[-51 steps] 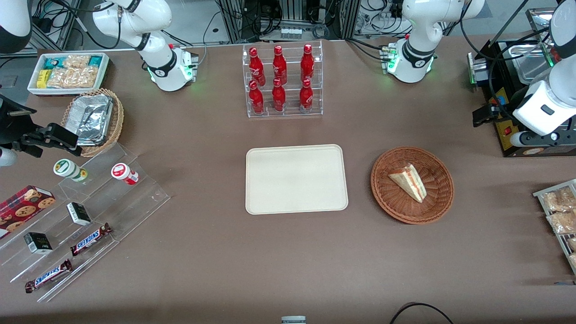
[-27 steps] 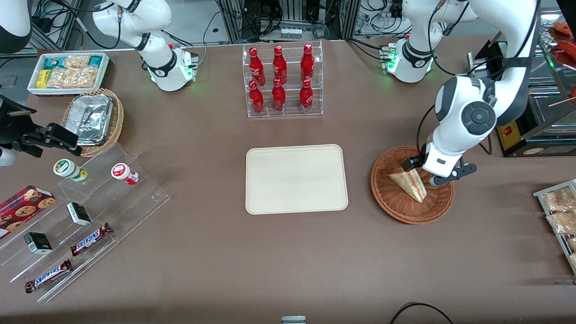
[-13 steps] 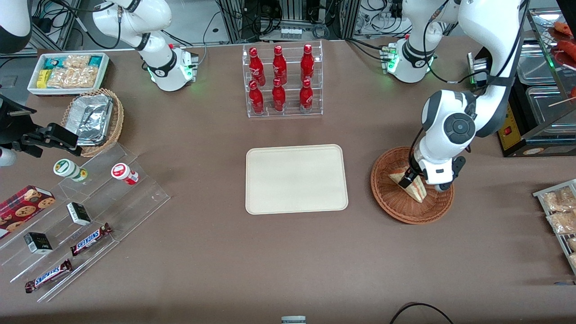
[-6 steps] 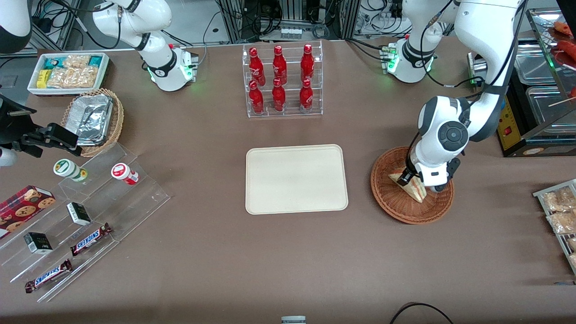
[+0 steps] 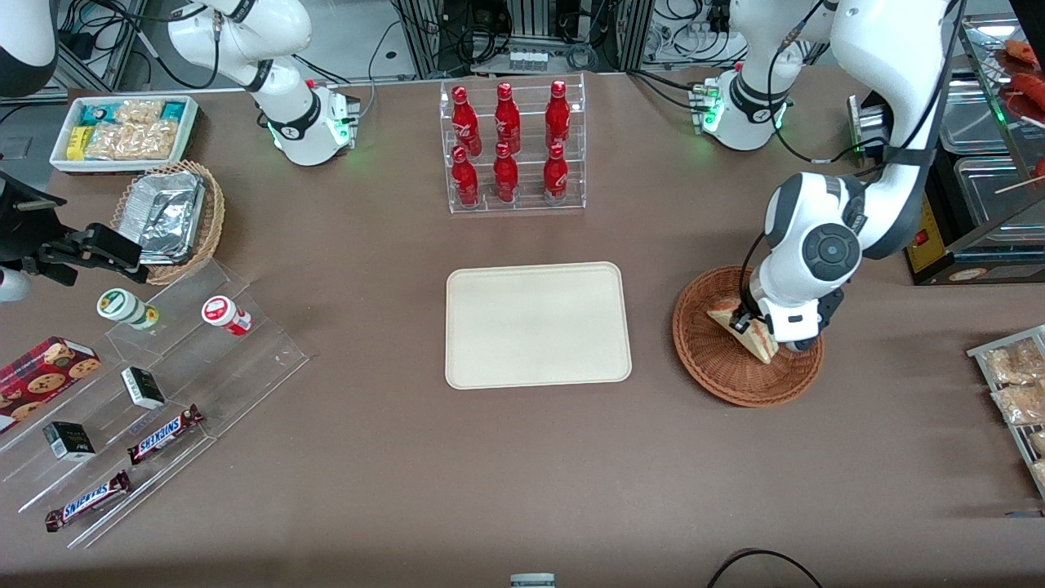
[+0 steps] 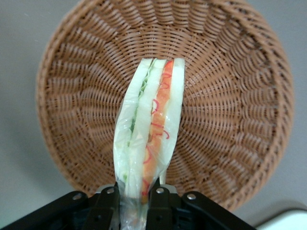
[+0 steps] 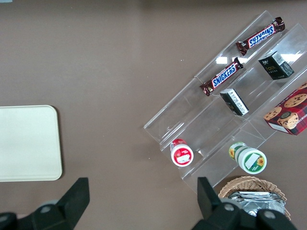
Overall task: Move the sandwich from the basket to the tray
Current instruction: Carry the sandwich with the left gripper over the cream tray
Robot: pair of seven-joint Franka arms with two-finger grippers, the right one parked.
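The sandwich [image 5: 762, 345] is a pale wedge in clear wrap, its red, yellow and green layers showing along the cut edge [image 6: 151, 129]. My left gripper [image 5: 747, 323] is shut on its narrow end [image 6: 135, 196], one black finger on each bread face. It is over the middle of the reddish-brown wicker basket [image 5: 718, 376], whose woven bowl [image 6: 230, 96] fills the left wrist view beneath the sandwich. I cannot tell whether the sandwich still touches the weave. The cream tray [image 5: 539, 324] lies flat and bare beside the basket, toward the parked arm's end [image 7: 29, 143].
A clear rack of red bottles [image 5: 514, 147] stands farther from the front camera than the tray. A black appliance [image 5: 939, 245] and a rack of snack packets [image 5: 1012, 384] are at the working arm's end. Acrylic steps with snacks [image 5: 147, 384] and a tan foil basket [image 5: 175, 216] are at the parked arm's end.
The left arm came in over the basket and came down onto the sandwich. In the last half second the gripper and the sandwich shifted slightly together.
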